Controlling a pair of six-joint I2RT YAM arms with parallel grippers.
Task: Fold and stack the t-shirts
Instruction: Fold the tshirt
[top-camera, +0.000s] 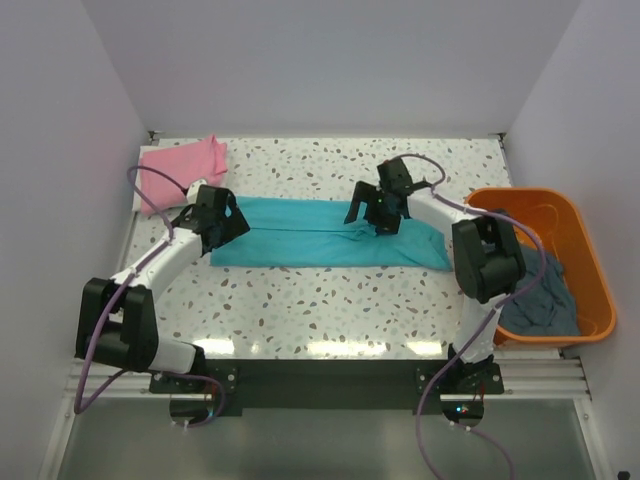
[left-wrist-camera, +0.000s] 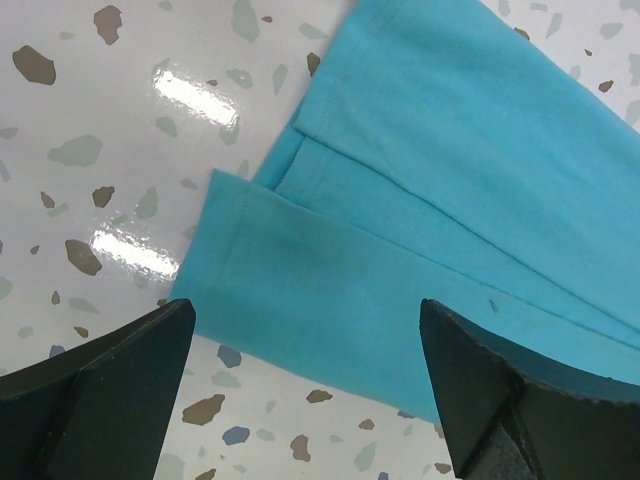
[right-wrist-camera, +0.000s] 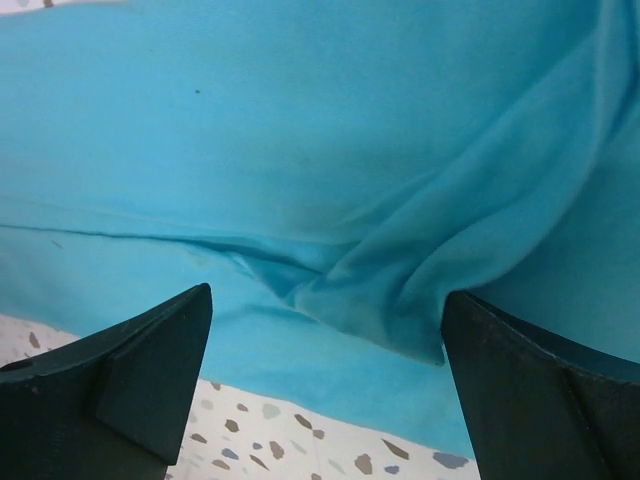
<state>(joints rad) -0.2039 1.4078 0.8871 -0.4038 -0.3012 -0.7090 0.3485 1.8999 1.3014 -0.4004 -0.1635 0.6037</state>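
the task is looking roughly a third of the way along, in my judgement. the turquoise t-shirt (top-camera: 330, 245) is lying flat across the middle of the bench (top-camera: 320, 310) as a long narrow band, its sides apparently folded in lengthwise, and it is needing at least one more fold across its length. the pink t-shirt (top-camera: 180, 170) is sitting in the far left corner, looking folded into a flat, roughly square shape, though how tidy it is cannot be told from above. the dark grey-blue t-shirt (top-camera: 540, 300) is lying crumpled inside the orange tub (top-camera: 590, 270) at the right edge, not yet folded. nothing is stacked so far.

the left gripper (left-wrist-camera: 307, 305) is hovering over the left end of the turquoise band, its fingers spread wide and released, with the layered hem edge lying between them and bare bench showing beside it. whether the tips are touching the cloth is not clear.

the right gripper (right-wrist-camera: 325, 292) is hanging above the band right of its middle, jaws likewise spread and grasping nothing; a raised pucker of cloth is sitting just between the fingers, near the band's lengthwise middle line.
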